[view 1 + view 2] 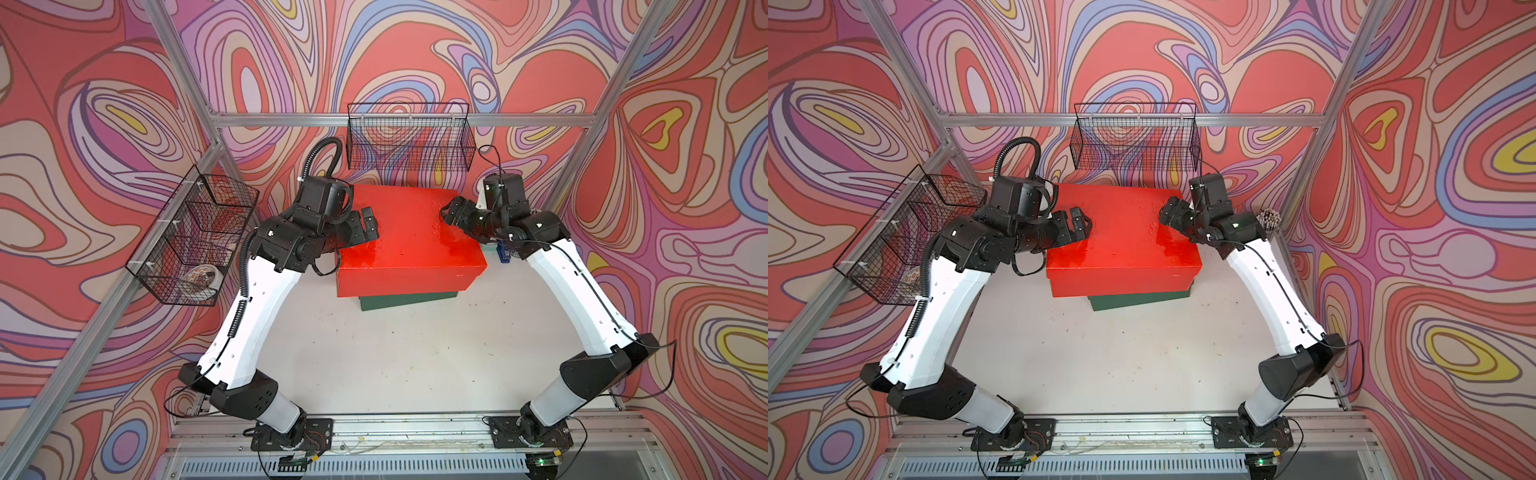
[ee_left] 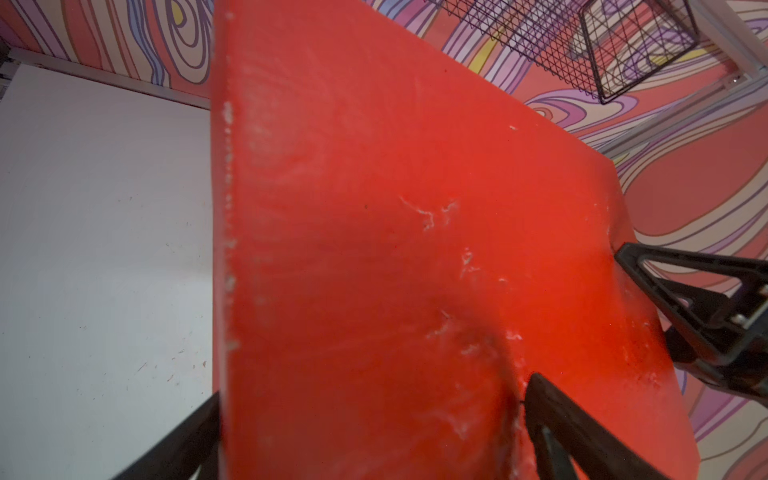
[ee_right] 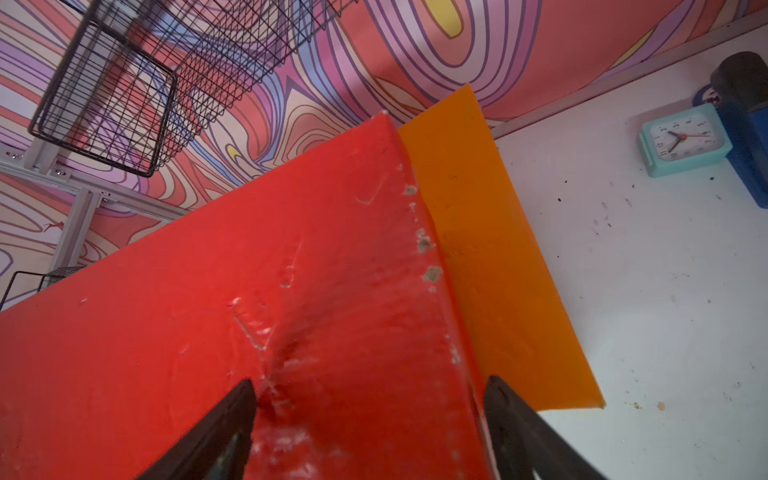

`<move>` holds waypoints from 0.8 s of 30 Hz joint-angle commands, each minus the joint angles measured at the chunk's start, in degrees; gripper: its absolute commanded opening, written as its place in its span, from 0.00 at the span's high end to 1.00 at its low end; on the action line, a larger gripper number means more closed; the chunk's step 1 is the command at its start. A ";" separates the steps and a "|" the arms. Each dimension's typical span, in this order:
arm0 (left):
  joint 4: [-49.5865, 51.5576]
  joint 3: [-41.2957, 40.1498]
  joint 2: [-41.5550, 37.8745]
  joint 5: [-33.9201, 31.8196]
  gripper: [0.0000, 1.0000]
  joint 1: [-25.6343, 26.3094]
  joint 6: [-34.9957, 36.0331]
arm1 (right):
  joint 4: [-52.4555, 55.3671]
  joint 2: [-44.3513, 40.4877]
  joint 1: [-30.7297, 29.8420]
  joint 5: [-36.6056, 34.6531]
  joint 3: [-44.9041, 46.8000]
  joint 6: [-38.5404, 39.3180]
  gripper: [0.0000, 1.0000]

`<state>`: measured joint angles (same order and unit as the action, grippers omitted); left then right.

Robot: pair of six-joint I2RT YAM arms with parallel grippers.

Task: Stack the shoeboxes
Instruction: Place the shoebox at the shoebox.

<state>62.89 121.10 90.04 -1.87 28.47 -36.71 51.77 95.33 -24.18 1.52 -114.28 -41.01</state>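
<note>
White tabletop [image 1: 395, 353], flecked with small dark marks. Around it are walls printed with swirling red, pink, purple, blue and yellow bands [image 1: 83, 124] and a bare aluminium frame [image 1: 291, 120]. Ahead of me, a long black wire basket [image 1: 409, 137] hangs on the back wall. To my left hangs a second black wire basket [image 1: 195, 241], divided into compartments. The nearest compartment holds a pale round object [image 1: 201, 278] I cannot identify. Toward my right, near the far corner, a small teal square clock [image 3: 683, 141] sits on the table. Just beside it is a dark blue block [image 3: 748, 158] with a black cylinder [image 3: 739, 79] above it. In a top view, a bundle of thin pale sticks [image 1: 1268, 218] shows end-on in that corner.
</note>
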 commanded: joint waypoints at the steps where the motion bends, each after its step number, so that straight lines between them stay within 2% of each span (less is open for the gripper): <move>1: -12.93 1.49 3.99 24.29 0.00 1.80 -0.99 | -6.31 4.80 -6.40 11.31 -6.55 -3.29 0.14; 6: -13.48 2.48 6.78 26.71 0.00 -2.64 -1.12 | -2.81 13.00 -6.43 11.05 -15.59 -1.55 0.14; 9: -13.68 1.87 7.99 27.39 0.00 -5.05 -0.96 | -1.65 15.04 -6.34 9.76 -17.86 -0.15 0.14; 15: -14.35 -1.96 8.23 26.45 0.00 -8.14 0.59 | -8.51 11.12 -6.30 6.05 -9.61 2.94 0.02; 24: -18.03 -9.54 8.79 26.98 0.00 -15.75 -0.12 | -11.79 10.57 -1.01 5.30 -5.96 5.86 0.02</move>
<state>49.60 113.49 97.60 15.27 12.80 -35.81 44.05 105.06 -24.71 -1.48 -121.56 -35.31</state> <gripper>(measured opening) 0.998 0.983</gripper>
